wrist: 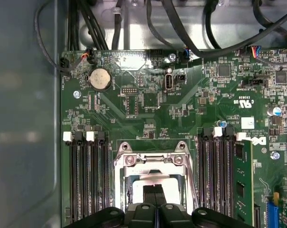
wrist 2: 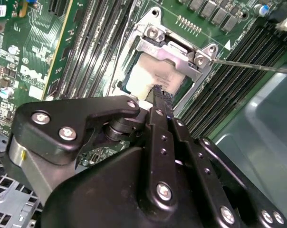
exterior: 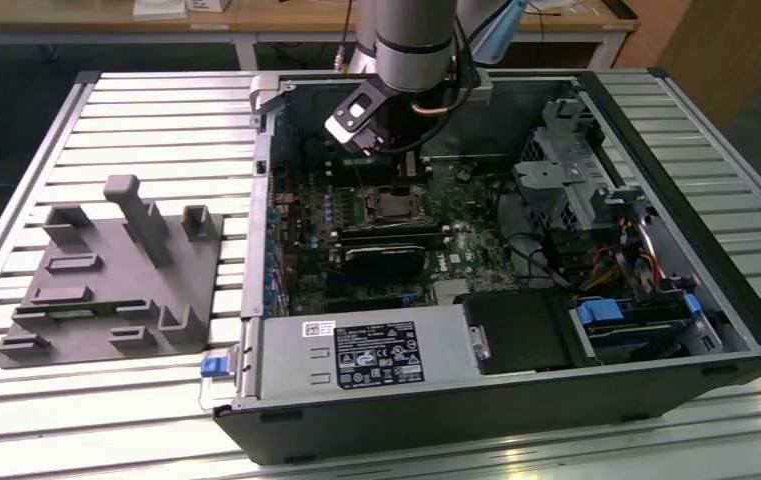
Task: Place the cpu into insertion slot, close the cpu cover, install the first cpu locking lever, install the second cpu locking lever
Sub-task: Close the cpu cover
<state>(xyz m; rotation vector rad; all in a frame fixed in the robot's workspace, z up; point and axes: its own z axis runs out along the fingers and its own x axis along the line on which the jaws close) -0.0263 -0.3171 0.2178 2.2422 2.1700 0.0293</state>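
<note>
Slatted metal table (exterior: 153, 120), open computer case (exterior: 394, 425); claw (wrist 2: 161, 92) closed, empty, over cpu (wrist 2: 146, 76) framed by cpu cover (wrist 2: 174, 50).

**A robotics lab, by the look of it**

I am working in what is looking like a robotics lab or test workshop. An open computer case (exterior: 487, 415) is lying on a slatted metal table (exterior: 153, 110), with its motherboard (wrist: 148, 118) showing. A grey fixture plate (exterior: 100, 300) with moulded holders is sitting beside it, and wooden desks (exterior: 300, 22) are standing behind.

Even indoor light, soft shadows, glare on the cpu (wrist 2: 150, 78)
</note>
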